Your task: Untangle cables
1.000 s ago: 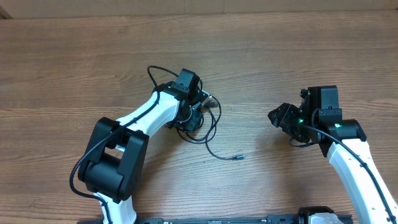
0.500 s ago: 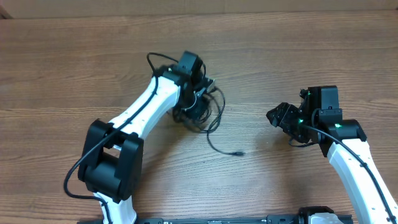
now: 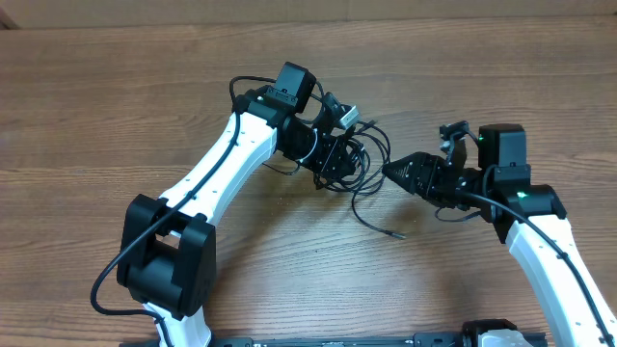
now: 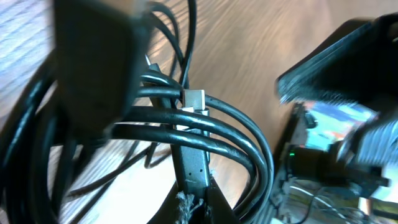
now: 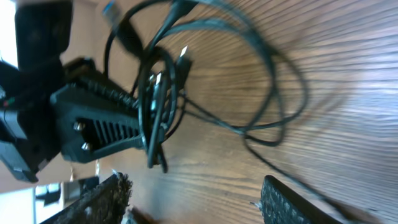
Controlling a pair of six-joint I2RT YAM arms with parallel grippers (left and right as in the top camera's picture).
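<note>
Wooden table (image 3: 116,77), cables (image 4: 230,124) bunched and clenched in left hand (image 3: 335,162), right hand (image 3: 388,172) spread open just beside them

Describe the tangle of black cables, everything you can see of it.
Thin black rubbery cables: several glossy cords bunched in overlapping loops, a small silver plug among them. The left claw is shut on the bunch over the brown wooden table. One loose strand trails to a small tip above the wood. The open right claw points at the loops; whether it touches them cannot be told.
</note>
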